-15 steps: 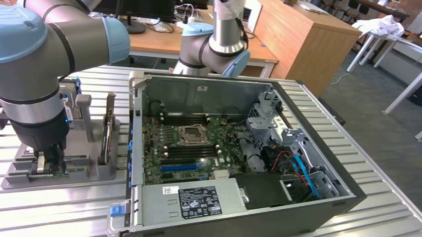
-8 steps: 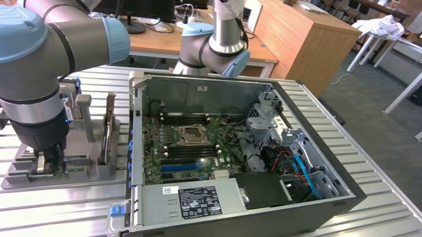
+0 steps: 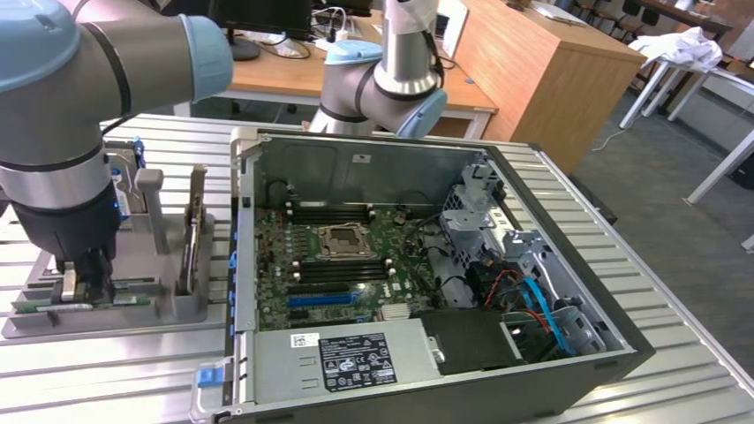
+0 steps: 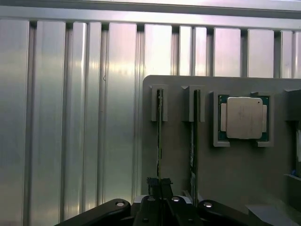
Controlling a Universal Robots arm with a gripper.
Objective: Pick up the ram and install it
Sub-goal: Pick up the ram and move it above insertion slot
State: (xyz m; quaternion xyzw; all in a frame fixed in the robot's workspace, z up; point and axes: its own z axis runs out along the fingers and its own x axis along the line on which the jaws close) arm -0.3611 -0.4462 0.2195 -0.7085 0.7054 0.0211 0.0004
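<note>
Long thin green ram stick point(image 4: 160, 136) stands in a slot of the flat grey holder tray point(image 4: 235, 174), pinched between the black gripper's point(image 4: 161, 184) fingers. Just beside the gripper stands a second green stick point(image 4: 194, 141). Farther out sits a square silver chip point(image 4: 243, 117).

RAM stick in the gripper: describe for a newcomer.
Beside the open computer case sits a grey tray holding two thin green circuit-board sticks edgewise. The ram is the one at the tray's edge, farthest from the square silver processor, clamped in the black gripper.
</note>
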